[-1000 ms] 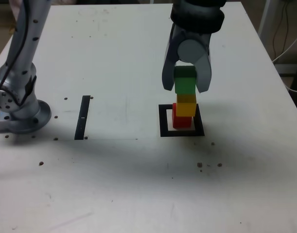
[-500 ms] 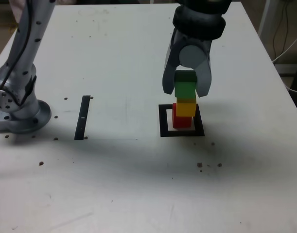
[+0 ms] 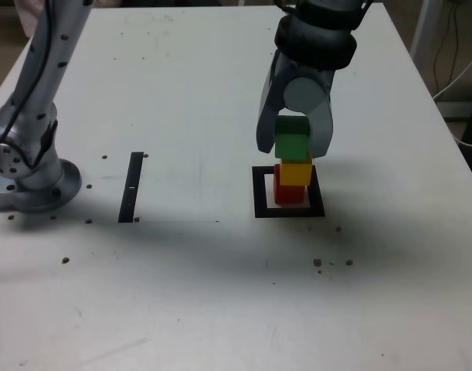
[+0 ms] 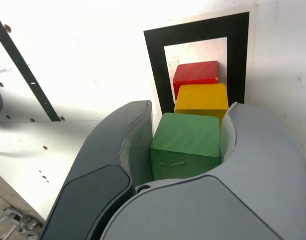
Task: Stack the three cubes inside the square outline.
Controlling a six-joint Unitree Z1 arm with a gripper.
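Green cube lowered, nearly on yellow

Green (image 3: 291,139) sits lower and slightly toward the exterior view's left than before. My gripper (image 4: 182,137) is clamped on it. Yellow (image 3: 296,173) rests on red (image 3: 287,187), red within the outline (image 3: 260,211). Yellow looks offset from red; an off-centre release or pressing too hard could topple the stack. Green's contact with yellow: cannot tell.

the exterior view looks from beside the arm, somewhat high, facing down across the table, quite far. the wrist view looks down from very near, past the gripper (image 4: 185,145). both views share the square outline (image 3: 317,205), right of centre in the exterior view's frame and upper right in the wrist view's.
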